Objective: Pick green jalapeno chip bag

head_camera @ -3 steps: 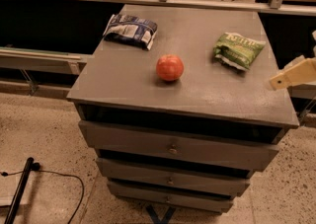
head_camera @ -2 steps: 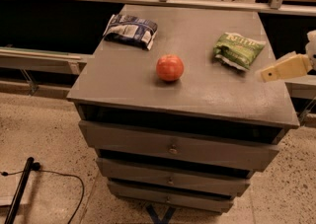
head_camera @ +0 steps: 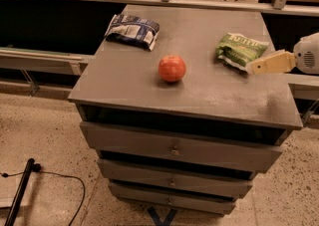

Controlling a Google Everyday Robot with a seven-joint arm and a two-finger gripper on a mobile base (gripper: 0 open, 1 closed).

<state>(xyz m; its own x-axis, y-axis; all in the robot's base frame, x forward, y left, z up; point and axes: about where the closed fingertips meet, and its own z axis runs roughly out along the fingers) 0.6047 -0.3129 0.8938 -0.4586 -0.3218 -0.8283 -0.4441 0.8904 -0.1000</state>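
Green jalapeno chip bag [head_camera: 241, 48]: lies flat at the right rear of the cabinet top [head_camera: 214, 93], near the right edge, not yet lifted. Sits well apart from the red-orange ball [head_camera: 172, 68] at centre and the dark blue and white snack bag [head_camera: 133, 30] at left rear.

Risks, as judged: glossy, limp film slipping under a low side-on approach; pushing the bag across the top instead of pinching it; catching only a corner and losing it on the lift.

Gripper [head_camera: 255, 66]: hovers low at the bag's right front corner, tip at or just beside the whitish edge; contact not determinable. Opening: cannot tell. Nothing seen in its hold.
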